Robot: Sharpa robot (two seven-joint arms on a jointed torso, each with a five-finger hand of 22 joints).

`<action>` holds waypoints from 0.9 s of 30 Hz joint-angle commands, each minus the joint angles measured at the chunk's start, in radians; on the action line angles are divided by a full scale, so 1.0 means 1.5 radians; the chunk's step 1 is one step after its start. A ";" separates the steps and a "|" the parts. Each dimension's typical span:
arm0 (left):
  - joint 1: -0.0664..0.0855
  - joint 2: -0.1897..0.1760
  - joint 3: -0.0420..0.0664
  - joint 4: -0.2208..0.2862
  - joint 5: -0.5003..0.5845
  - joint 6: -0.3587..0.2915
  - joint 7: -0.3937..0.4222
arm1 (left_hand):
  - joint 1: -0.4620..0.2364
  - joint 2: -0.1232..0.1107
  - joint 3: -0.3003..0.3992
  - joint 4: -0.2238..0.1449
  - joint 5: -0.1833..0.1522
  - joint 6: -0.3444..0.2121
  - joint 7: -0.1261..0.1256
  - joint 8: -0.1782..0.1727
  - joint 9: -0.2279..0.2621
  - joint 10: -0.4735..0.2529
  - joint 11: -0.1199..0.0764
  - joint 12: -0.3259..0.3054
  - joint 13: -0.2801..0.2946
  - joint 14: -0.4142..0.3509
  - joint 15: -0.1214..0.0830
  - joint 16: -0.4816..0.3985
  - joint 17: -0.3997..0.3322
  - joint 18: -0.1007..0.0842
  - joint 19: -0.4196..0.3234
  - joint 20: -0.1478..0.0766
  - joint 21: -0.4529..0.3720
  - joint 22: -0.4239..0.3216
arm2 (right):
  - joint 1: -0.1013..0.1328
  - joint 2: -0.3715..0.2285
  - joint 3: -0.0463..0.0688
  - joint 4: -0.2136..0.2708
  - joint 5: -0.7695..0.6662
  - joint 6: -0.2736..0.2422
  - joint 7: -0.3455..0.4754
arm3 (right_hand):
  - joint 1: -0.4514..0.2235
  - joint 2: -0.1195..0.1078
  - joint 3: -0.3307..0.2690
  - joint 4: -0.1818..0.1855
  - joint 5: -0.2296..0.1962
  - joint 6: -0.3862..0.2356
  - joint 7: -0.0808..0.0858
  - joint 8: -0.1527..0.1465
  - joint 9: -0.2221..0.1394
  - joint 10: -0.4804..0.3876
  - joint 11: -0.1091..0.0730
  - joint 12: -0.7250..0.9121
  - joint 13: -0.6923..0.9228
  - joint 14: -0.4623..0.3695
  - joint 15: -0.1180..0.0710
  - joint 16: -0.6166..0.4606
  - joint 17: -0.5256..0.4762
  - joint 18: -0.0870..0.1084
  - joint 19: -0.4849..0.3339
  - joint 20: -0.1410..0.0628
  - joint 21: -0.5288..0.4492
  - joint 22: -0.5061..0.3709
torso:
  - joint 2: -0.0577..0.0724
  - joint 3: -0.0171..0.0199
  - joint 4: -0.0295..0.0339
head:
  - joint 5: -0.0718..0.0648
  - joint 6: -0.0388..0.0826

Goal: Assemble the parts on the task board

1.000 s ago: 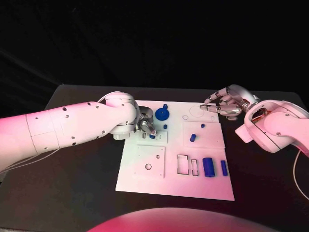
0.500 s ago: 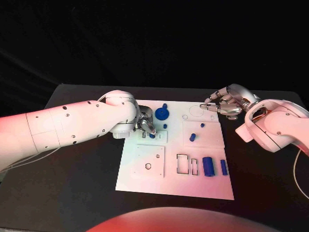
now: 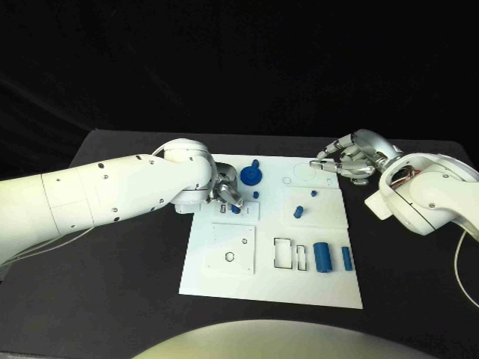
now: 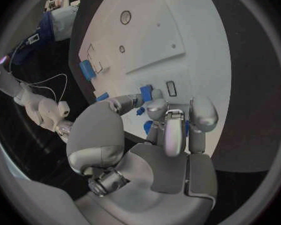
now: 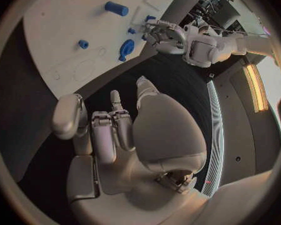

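Left hand [image 3: 224, 197] at board [image 3: 229, 280] left edge, far end, pinching small blue part [image 4: 146, 92]. Right hand [image 3: 347, 163] off board's far right corner, fingers curled, holding nothing. Part looks light, rigid, slick plastic; best pinched across sides.

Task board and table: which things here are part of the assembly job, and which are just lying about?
Part of the job:
- task board
- round blue part
- large blue cylinder
- slim blue bar
- small blue peg
- left hand, fingers down at a small blue part on the board
- right hand, at the board's far corner, holding nothing

Lying about:
- black table, nothing loose seen on it
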 commanded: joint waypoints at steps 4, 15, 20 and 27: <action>-0.005 0.004 -0.004 -0.002 0.008 0.021 -0.003 | -0.010 0.003 -0.016 0.006 -0.003 0.009 -0.006 -0.003 0.000 0.002 -0.002 0.004 0.000 0.057 -0.005 0.003 0.127 -0.007 0.002 -0.002 -0.002 0.000 | 0.000 0.000 0.000 0.001 -0.006 0.009 0.003 | -0.010 0.000 -0.005 0.000 -0.002 -0.004 0.000 0.005 0.001 0.015 0.000 -0.002 0.108 0.061 0.002 -0.003 0.135 0.011 -0.002 0.000 -0.004 0.000 | 0.000 0.0001 -0.0001 | -0.001 0.001; -0.005 0.004 -0.004 -0.004 0.008 0.024 -0.003 | -0.021 0.006 -0.052 0.027 -0.005 0.013 -0.005 -0.007 -0.001 0.001 -0.001 0.005 0.000 0.057 -0.005 0.003 0.127 -0.007 0.003 -0.002 -0.003 -0.001 | 0.000 0.000 0.000 0.001 -0.006 0.008 0.003 | -0.017 0.002 -0.010 0.000 -0.002 -0.005 0.000 0.007 0.001 0.015 0.000 -0.003 0.108 0.060 0.002 -0.004 0.133 0.011 -0.002 0.000 -0.006 -0.001 | 0.000 0.0001 -0.0002 | -0.002 0.001; -0.005 0.004 -0.004 -0.004 0.008 0.025 -0.003 | -0.027 0.007 -0.071 0.040 -0.005 0.015 -0.005 -0.009 -0.001 0.000 -0.001 0.006 -0.001 0.057 -0.004 0.002 0.127 -0.007 0.003 -0.002 -0.003 -0.001 | -0.001 0.000 0.000 0.001 -0.006 0.008 0.004 | -0.019 0.002 -0.012 0.000 -0.002 -0.005 0.000 0.008 0.002 0.015 0.000 -0.003 0.108 0.060 0.002 -0.004 0.133 0.011 -0.002 0.000 -0.006 -0.001 | 0.000 0.0001 0.0002 | -0.003 0.001; -0.005 0.005 -0.004 -0.006 0.008 0.027 -0.004 | -0.032 0.007 -0.099 0.056 -0.005 0.017 -0.004 -0.012 -0.002 -0.002 0.000 0.005 -0.003 0.057 -0.004 0.002 0.127 -0.007 0.004 -0.001 -0.004 -0.001 | -0.001 0.000 0.000 0.000 -0.006 0.009 0.004 | -0.020 0.002 -0.013 0.000 -0.002 -0.006 0.000 0.008 0.002 0.014 0.000 -0.005 0.106 0.060 0.002 -0.005 0.131 0.012 -0.004 0.000 -0.010 -0.004 | 0.000 0.0001 0.0000 | -0.003 0.001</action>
